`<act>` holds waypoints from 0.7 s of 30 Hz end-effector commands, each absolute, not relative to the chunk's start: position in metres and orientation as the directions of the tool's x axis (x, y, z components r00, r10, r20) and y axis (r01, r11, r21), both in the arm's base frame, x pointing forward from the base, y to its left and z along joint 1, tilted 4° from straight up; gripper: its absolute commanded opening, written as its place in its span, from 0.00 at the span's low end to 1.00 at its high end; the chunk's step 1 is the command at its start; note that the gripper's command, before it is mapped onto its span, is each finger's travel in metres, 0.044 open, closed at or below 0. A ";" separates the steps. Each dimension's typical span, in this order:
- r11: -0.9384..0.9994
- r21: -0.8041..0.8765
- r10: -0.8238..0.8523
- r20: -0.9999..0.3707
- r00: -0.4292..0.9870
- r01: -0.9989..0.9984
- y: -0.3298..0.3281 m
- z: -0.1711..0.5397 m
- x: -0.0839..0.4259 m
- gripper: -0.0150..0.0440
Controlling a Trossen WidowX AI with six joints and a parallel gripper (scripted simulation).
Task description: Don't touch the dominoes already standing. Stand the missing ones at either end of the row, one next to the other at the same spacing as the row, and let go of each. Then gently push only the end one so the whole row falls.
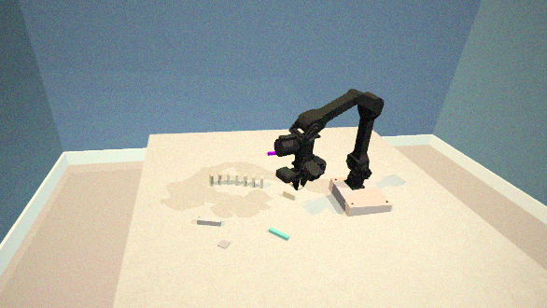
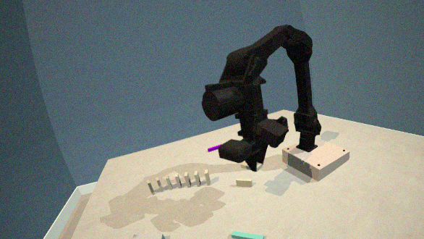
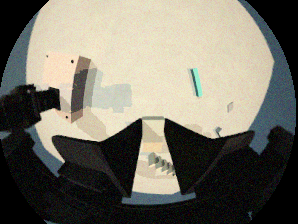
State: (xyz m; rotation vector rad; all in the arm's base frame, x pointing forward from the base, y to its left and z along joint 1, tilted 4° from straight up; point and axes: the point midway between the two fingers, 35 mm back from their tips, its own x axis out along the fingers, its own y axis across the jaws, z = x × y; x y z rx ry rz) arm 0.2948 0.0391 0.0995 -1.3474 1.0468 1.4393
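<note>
The surface (image 1: 373, 261) (image 2: 362, 210) (image 3: 160, 55) looks matt, with a fine, sandy grain, out to its edges and corners. The arm (image 1: 366, 135) (image 2: 304, 85) is dull black, like moulded plastic, and its claw (image 1: 299, 187) (image 2: 255, 169) (image 3: 152, 121) has the same dark finish, without gloss. Towards the far edge, the purple stick (image 1: 272, 153) (image 2: 214, 148) looks smooth, like plastic; so does the teal bar (image 1: 279, 233) (image 2: 248, 235) (image 3: 197, 82). The standing dominoes (image 1: 236, 179) (image 2: 177, 180) (image 3: 161, 163) are pale, matt and flat-faced; whether they are wood or plastic cannot be told. The base block (image 1: 373, 196) (image 2: 331, 153) (image 3: 56, 67) looks smooth and matt.
</note>
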 end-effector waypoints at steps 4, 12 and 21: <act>0.332 0.035 0.062 -0.998 -0.015 -0.943 0.093 0.108 0.284 0.44; 0.711 0.059 0.067 -0.998 -0.016 -0.701 0.138 0.111 0.265 0.44; 0.908 0.072 0.071 -0.997 -0.018 -0.412 0.163 0.113 0.251 0.44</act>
